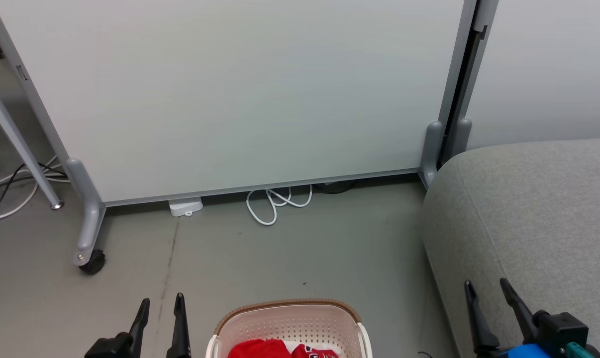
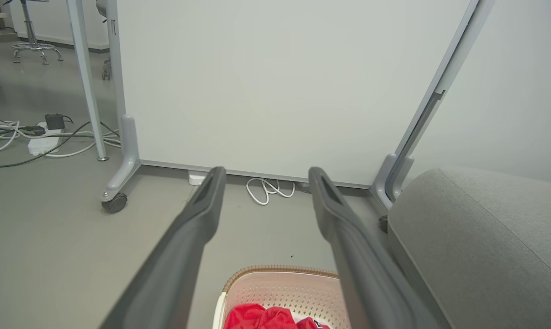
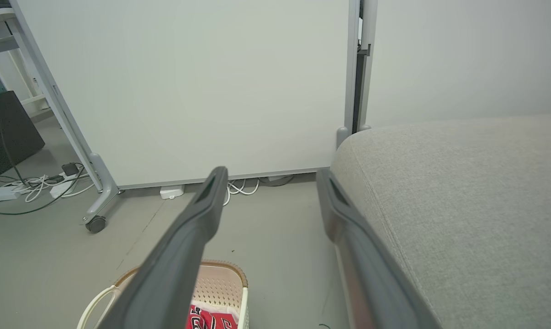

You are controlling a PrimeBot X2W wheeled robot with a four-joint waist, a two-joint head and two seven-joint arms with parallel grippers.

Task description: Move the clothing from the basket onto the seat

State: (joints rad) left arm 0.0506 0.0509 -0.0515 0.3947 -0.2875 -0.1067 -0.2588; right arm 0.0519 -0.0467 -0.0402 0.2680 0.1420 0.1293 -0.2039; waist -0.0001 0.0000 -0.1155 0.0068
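Note:
The cream perforated basket [image 1: 290, 320] with a brown rim stands on the floor at the bottom middle of the head view. Red clothing [image 1: 280, 349] with white lettering lies bunched inside it, also visible as red cloth [image 2: 262, 317] and as a lettered jersey [image 3: 209, 319]. The grey seat [image 1: 534, 214] fills the right side. My left gripper [image 1: 161, 301] is open, left of the basket, with nothing between its fingers. My right gripper [image 1: 486, 286] is open over the seat's front left part, holding nothing.
A white partition panel [image 1: 240, 94] on grey wheeled feet [image 1: 88, 223] stands behind the basket. White cable loops [image 1: 275, 201] and a small white box [image 1: 185, 207] lie at its base. More cables and a power strip [image 2: 42, 144] lie far left. Bare grey floor [image 1: 300, 248] lies between basket and panel.

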